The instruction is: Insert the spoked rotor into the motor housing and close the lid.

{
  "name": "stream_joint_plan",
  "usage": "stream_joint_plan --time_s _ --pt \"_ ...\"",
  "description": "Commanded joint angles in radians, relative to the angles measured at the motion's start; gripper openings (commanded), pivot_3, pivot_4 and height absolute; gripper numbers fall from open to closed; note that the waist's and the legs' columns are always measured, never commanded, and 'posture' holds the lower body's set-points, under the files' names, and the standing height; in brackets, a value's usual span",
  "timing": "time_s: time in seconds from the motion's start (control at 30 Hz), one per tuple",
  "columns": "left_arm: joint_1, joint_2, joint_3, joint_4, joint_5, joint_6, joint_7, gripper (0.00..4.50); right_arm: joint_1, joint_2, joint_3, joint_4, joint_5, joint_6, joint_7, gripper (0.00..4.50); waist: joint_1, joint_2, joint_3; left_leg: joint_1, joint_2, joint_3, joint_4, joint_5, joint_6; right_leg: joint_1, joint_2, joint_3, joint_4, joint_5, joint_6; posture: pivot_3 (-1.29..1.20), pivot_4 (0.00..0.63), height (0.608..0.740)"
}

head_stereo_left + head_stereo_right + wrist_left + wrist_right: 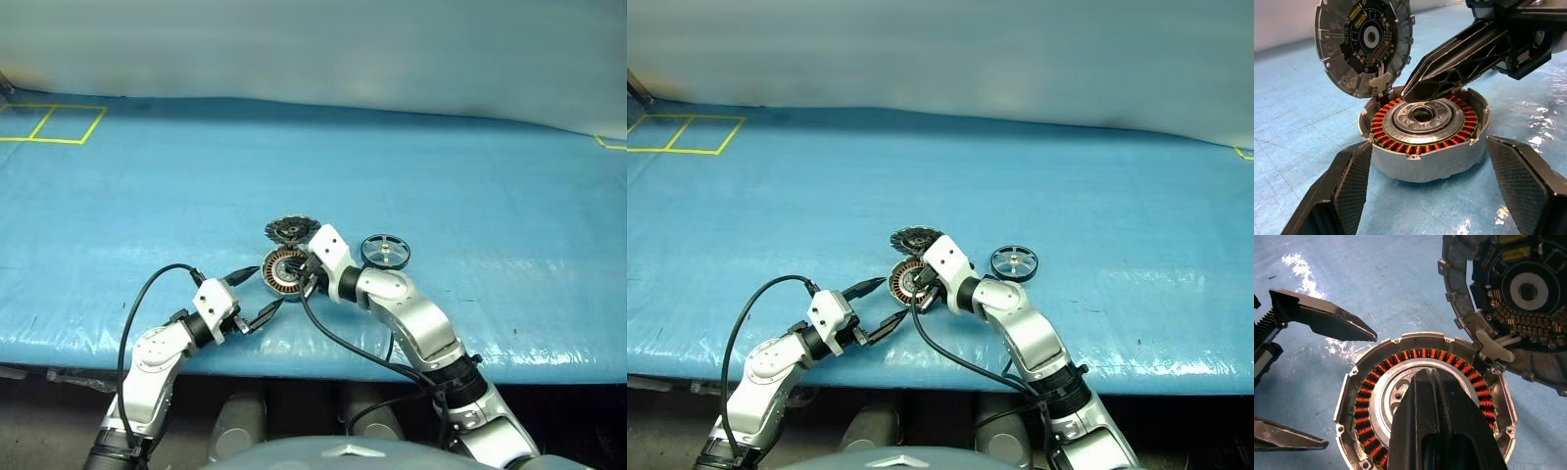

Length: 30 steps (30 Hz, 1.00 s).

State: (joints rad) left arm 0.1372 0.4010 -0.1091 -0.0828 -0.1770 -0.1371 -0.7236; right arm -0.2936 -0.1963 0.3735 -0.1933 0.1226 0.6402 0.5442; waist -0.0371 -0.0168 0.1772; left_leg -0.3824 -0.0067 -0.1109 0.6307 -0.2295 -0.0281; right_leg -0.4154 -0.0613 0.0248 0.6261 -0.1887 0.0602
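Three parts: housing [1425, 142], lid [1364, 46] and rotor [385, 252], all on the blue bench [147, 196].
Housing: lies flat, open face up, copper windings ringing a silver hub; its cavity is empty.
Lid: hinged open at the far edge of the housing, tilted up and back, circuit side showing.
Rotor: rests flat on the bench, near the housing on the robot's right, beyond the right forearm; nothing holds it.
Left gripper [256, 293]: jaws wide, one finger on each side of the housing, close to its wall but apart from it; holding nothing.
Right gripper [1426, 377]: jaws pressed together, empty, tips over the hub inside the winding ring; contact with the hub cannot be told.
Step in hand: judged as checking or steadying the housing before the rotor is fetched; insertion not yet done.
Method, bracing: bring the left jaws in on the housing wall so that it cannot slide or spin.
Method, pick: lift the right tips straight up clear of the windings, then open over the rotor and take it by the rim, keeping it level.
Method, insertion: centre the rotor over the hub and lower it squarely; a tilted entry is likely to jam.
Risk: copper windings scrape easily; keep fingertips off them.
Remaining: rotor in, then lid swung down.
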Motion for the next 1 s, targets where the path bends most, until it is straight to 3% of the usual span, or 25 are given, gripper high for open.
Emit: stream_joint_plan --time_s 0.03,0.43,0.67,0.8,1.0 --pt "0.004 0.000 -0.004 -0.010 -0.001 -0.013 -0.002 4.02 -0.020 -0.001 -0.009 -0.008 0.002 -0.016 0.002 0.03 0.000 0.000 0.000 0.000 0.000 0.000 0.000 0.000 0.000 0.000 0.000 0.000 0.000 0.000 0.000 0.00 0.150 0.740" --pt "0.009 0.000 -0.002 -0.012 -0.003 -0.018 -0.004 4.02 0.008 -0.023 0.033 0.039 -0.051 -0.008 -0.011 0.03 -0.001 0.000 -0.001 0.002 0.000 0.000 0.000 0.000 0.000 0.002 0.000 0.000 0.001 0.000 0.000 0.00 0.150 0.740" --pt "0.010 -0.004 0.013 -0.026 -0.041 -0.006 -0.017 4.02 0.037 -0.018 -0.045 -0.128 0.050 -0.022 0.024 0.03 0.001 0.000 -0.001 0.001 0.000 0.000 0.000 0.000 0.000 0.001 0.000 0.000 0.000 0.000 0.000 0.00 0.150 0.740" --pt "0.012 -0.002 0.016 -0.030 -0.053 -0.004 -0.021 4.02 0.056 -0.082 -0.100 -0.243 0.044 -0.009 0.001 0.03 0.001 0.000 -0.001 0.001 0.000 0.000 0.000 0.000 0.000 0.000 0.000 0.000 0.000 0.000 0.000 0.00 0.150 0.740" --pt "0.011 -0.009 0.014 -0.039 -0.087 0.000 -0.038 4.02 0.101 -0.290 -0.180 -0.366 -0.026 0.087 -0.019 0.03 0.009 0.000 -0.001 0.000 0.000 0.000 0.000 0.000 0.000 0.000 -0.001 0.000 -0.001 0.000 0.000 0.00 0.150 0.740"
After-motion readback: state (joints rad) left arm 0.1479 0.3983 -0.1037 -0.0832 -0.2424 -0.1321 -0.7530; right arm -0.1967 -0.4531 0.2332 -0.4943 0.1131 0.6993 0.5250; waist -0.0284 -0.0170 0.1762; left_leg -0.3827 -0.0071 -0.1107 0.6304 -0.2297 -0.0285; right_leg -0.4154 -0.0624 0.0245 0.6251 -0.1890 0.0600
